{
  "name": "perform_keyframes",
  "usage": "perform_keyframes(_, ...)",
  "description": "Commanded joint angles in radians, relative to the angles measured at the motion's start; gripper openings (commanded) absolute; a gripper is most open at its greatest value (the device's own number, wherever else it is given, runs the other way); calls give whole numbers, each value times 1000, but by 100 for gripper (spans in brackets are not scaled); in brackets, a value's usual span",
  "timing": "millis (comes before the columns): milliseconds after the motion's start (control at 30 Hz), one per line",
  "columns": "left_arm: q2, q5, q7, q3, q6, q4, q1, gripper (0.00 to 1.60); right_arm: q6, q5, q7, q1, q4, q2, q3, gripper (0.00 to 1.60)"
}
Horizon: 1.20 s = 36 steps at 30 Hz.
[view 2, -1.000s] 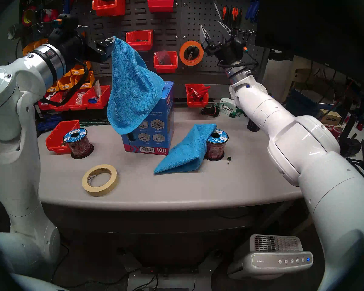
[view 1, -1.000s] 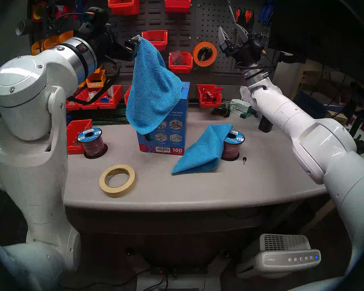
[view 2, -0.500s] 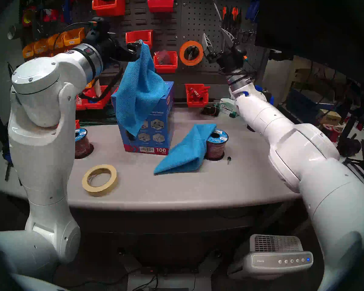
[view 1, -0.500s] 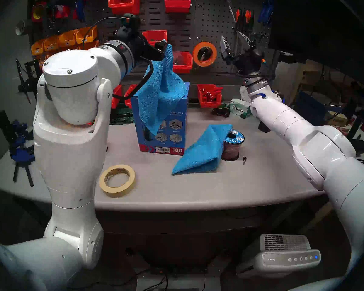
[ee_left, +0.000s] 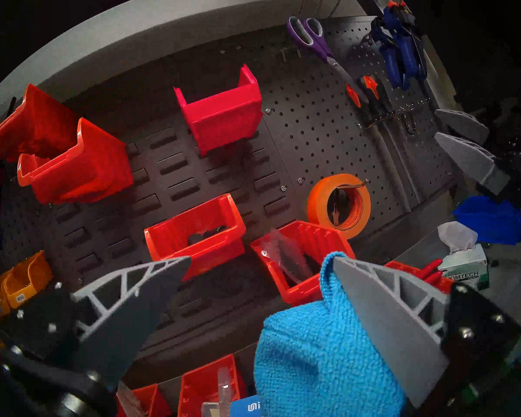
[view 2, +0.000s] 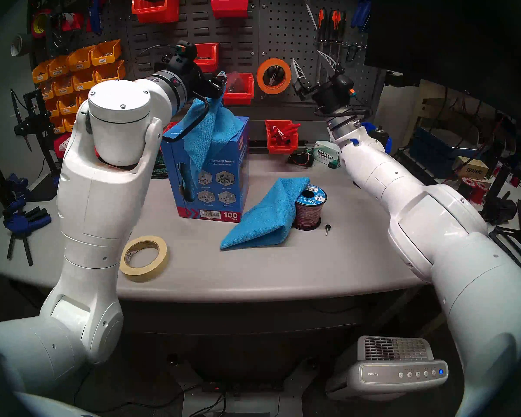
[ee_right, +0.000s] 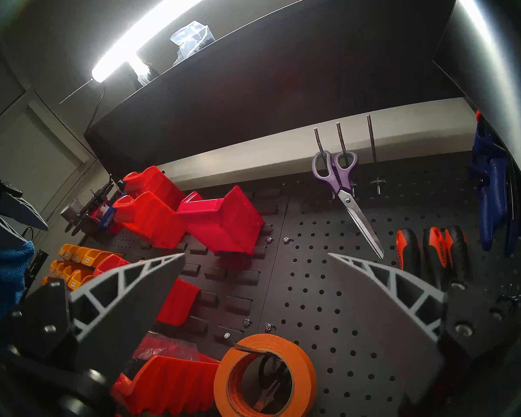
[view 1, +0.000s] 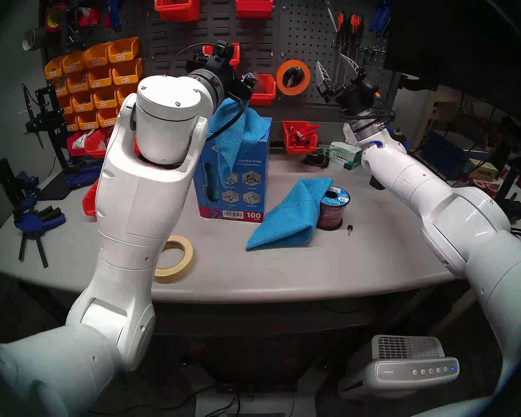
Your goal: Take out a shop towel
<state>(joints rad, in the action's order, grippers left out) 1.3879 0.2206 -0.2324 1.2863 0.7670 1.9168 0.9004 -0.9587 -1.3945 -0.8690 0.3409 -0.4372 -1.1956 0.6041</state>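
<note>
Two grippers stand open. The left gripper (ee_left: 262, 263) has the shop towel (ee_left: 322, 356) draped over one finger, above the blue box (view 1: 238, 178). Its arm hides the towel's left edge. The right gripper (ee_right: 256, 257) has free room.

Blue carton (view 1: 238, 178): "Shop Towels", "100 PACK". Tissue box (view 1: 343, 157): "KIMTECH". Air purifier (view 1: 415, 371): "coway".

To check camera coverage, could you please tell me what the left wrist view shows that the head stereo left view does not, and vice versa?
Left wrist only: the left end effector with jaws wide apart, the shop towel draped over one finger. Head only: a second towel leaning on a wire spool, and the masking tape roll on the table. Both: that shop towel, the orange tape roll, the Kimtech carton.
</note>
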Motion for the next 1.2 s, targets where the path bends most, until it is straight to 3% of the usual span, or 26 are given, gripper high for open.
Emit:
perform_keyframes(0, -107, 23, -111, -4, -43, 52, -103, 160, -1, 3, -36, -14, -57, 25, 20, 160)
perform_keyframes(200, -170, -2, -215, 11, -35, 117, -127, 160, -1, 13, -29, -5, -77, 29, 24, 160)
perform_keyframes(400, -269, -30, -375, 66, -32, 211, -98, 160, -1, 23, -16, 5, -91, 35, 29, 160)
perform_keyframes(567, -345, -42, -500, 105, -41, 198, -114, 160, -1, 26, -13, 11, -106, 35, 36, 160)
perform_keyframes(633, -321, -42, -483, 112, -43, 187, -115, 160, -1, 26, -12, 13, -108, 35, 37, 160)
perform_keyframes(667, -357, -54, -540, 113, -50, 172, -128, 160, -1, 26, -12, 16, -115, 37, 41, 160)
perform_keyframes(767, -377, -67, -573, 110, -56, 158, -138, 160, -1, 26, -11, 20, -120, 41, 43, 160)
perform_keyframes(800, -409, -74, -617, 106, -64, 152, -148, 160, -1, 26, -11, 22, -123, 43, 45, 160)
perform_keyframes(833, -397, -76, -613, 102, -64, 141, -153, 160, -1, 25, -11, 24, -124, 46, 47, 160)
perform_keyframes(933, -458, -83, -715, 66, -95, 94, -202, 160, -1, 20, -11, 33, -136, 64, 58, 160)
perform_keyframes(1067, -460, -83, -787, 54, -136, 68, -227, 160, -1, 17, -15, 44, -150, 80, 68, 160)
perform_keyframes(1133, -437, -84, -799, 58, -168, 62, -230, 160, -1, 18, -17, 53, -157, 91, 74, 160)
perform_keyframes(1167, -397, -86, -798, 64, -187, 43, -253, 160, -1, 17, -22, 63, -171, 102, 83, 160)
